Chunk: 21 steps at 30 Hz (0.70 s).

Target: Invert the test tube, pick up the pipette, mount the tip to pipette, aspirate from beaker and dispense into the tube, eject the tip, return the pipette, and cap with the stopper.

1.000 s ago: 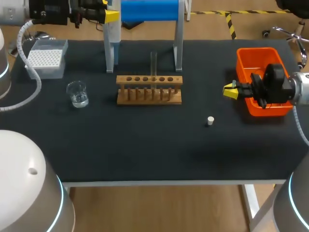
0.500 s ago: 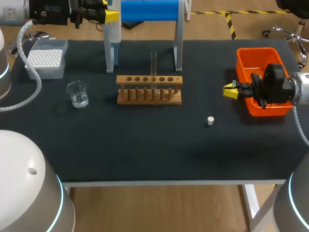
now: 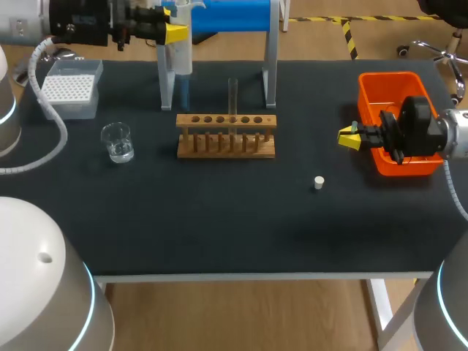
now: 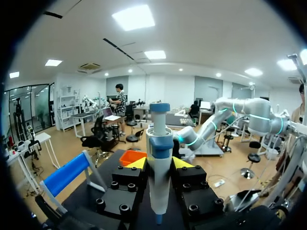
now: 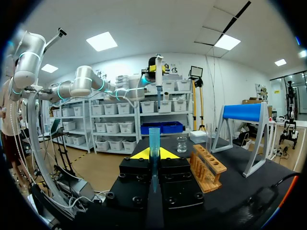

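Note:
My left gripper (image 3: 174, 33) is shut on the white pipette (image 3: 181, 47) with a blue top, holding it upright over the table's back edge by the left leg of the blue stand (image 3: 227, 14). In the left wrist view the pipette (image 4: 158, 177) stands between the yellow fingertips (image 4: 136, 163). My right gripper (image 3: 349, 137) hovers beside the orange bin (image 3: 395, 84), shut on a blue pipette tip (image 5: 153, 141). The test tube (image 3: 232, 95) stands upright in the wooden rack (image 3: 227, 135). The beaker (image 3: 117, 141) holds some water. The white stopper (image 3: 319, 182) lies on the mat.
A clear tip box (image 3: 69, 88) sits at the back left, behind the beaker. The stand's two legs rise just behind the rack. Open black mat lies in front of the rack and around the stopper.
My left arm has moved to the right and carried the pipette along, so it now hangs in front of the stand's left leg. The right arm has kept still.

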Motion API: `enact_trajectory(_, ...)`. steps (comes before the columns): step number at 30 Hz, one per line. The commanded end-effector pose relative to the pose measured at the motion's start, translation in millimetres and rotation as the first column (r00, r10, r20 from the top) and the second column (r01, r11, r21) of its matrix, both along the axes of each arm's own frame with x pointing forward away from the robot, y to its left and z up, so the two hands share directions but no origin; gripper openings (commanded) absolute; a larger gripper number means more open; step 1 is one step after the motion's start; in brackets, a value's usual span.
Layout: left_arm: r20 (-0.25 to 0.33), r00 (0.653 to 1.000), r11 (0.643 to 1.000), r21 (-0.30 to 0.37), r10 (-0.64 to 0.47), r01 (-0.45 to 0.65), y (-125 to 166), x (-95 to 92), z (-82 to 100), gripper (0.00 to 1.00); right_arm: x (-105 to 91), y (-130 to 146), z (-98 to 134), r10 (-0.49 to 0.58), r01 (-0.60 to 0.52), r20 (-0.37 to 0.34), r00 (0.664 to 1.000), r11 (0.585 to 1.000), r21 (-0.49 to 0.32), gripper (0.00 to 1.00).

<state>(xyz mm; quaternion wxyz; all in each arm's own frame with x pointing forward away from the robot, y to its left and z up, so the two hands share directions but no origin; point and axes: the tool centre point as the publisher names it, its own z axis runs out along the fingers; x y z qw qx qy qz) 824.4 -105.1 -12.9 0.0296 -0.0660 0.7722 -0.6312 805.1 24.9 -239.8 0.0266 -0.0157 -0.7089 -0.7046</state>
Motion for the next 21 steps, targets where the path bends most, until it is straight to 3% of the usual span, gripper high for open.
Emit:
enact_trajectory(1, 0.007, 1.0, 1.0, -0.016, -0.012, 0.012, -4, -18.2, -0.9, 0.0, 0.1, -1, 0, 0.001, -0.001, 0.0, 1.0, 1.0, -0.001, 0.0)
enact_trajectory(12, 0.008, 0.997, 0.996, -0.051, -0.073, 0.073, -26, -48.4, 9.7, 0.0, 0.1, -1, 0, 0.001, -0.001, 0.0, 1.0, 1.0, -0.001, 0.0)
enact_trajectory(21, 0.011, 0.996, 0.994, -0.069, -0.084, 0.085, -42, -56.2, 13.4, 0.0, 0.1, -1, 0, 0.001, -0.001, 0.0, 1.0, 1.0, -0.001, 0.0)
